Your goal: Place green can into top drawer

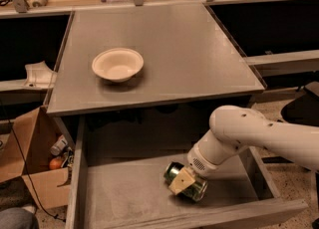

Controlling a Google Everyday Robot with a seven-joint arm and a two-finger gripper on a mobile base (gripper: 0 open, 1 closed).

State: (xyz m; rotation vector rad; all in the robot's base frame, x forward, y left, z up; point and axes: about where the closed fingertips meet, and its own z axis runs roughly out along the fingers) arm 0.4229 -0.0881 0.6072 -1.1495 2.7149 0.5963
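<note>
The green can (185, 183) lies on its side on the grey bottom of the open top drawer (119, 193), right of its middle. My gripper (183, 180) reaches down into the drawer from the right at the end of the white arm (249, 136). A cream finger pad (181, 180) lies across the can and the gripper is open. The can's green and white print shows on both sides of the pad.
A cream bowl (117, 64) sits on the grey table (199, 58) above the drawer. A brown cardboard box (30, 166) with small items stands on the floor at the left. Shelves with clutter run along the back.
</note>
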